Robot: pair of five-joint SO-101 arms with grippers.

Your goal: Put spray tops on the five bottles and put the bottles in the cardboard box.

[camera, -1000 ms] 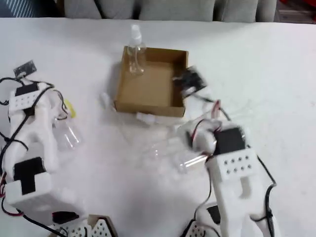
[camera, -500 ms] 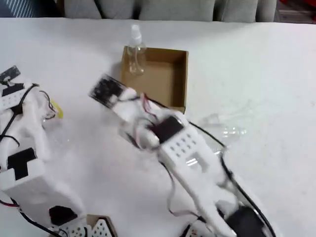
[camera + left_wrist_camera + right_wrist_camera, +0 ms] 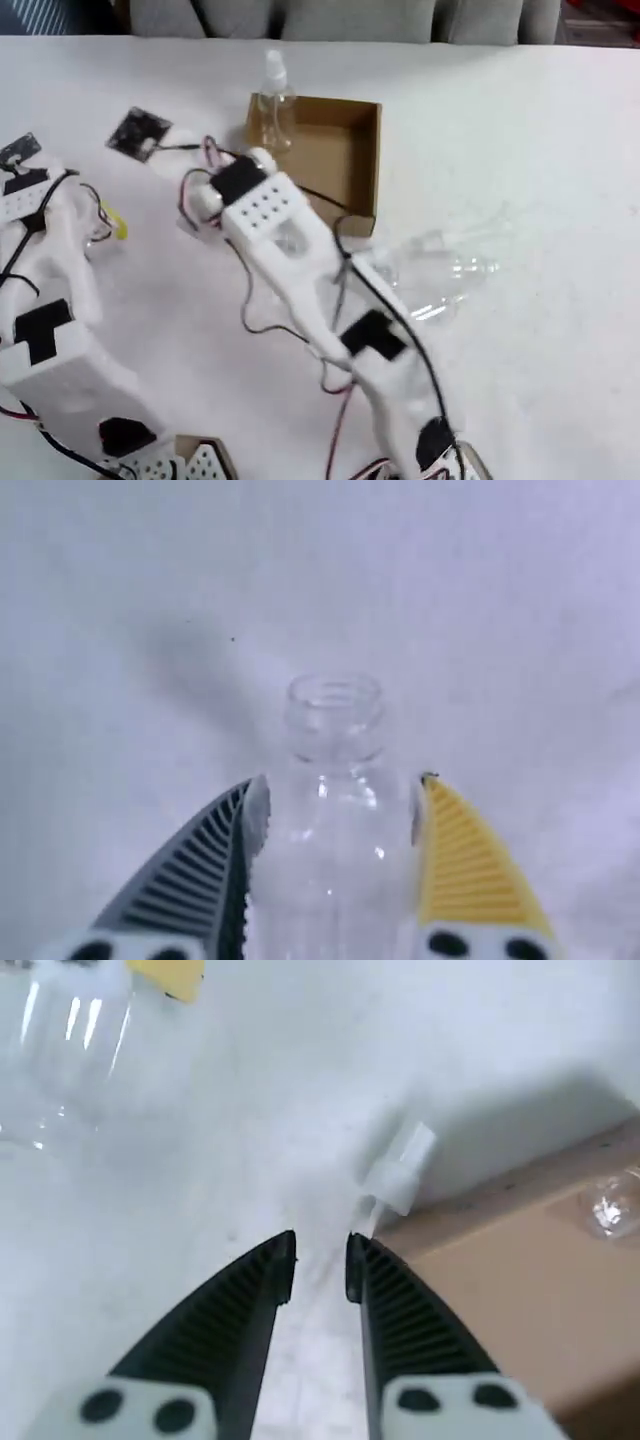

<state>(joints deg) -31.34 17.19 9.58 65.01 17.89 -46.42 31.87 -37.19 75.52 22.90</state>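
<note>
While my left end effector (image 3: 340, 790) clamps the open bottle (image 3: 335, 720), my right end effector (image 3: 320, 1255), parted only slightly and empty, hovers near the spray top (image 3: 398, 1172) beside the cardboard box (image 3: 520, 1260); I judge the top light and rigid, best pinched at its collar.

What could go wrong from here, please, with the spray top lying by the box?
The spray top lies close beside the cardboard box, and the right gripper is only narrowly open, so it may nudge the top away or catch the box wall.
The loose bottles lie beside the right arm; swinging back might sweep them away.
Pressing a top onto the uncapped bottle in the left gripper could tip it.
</note>
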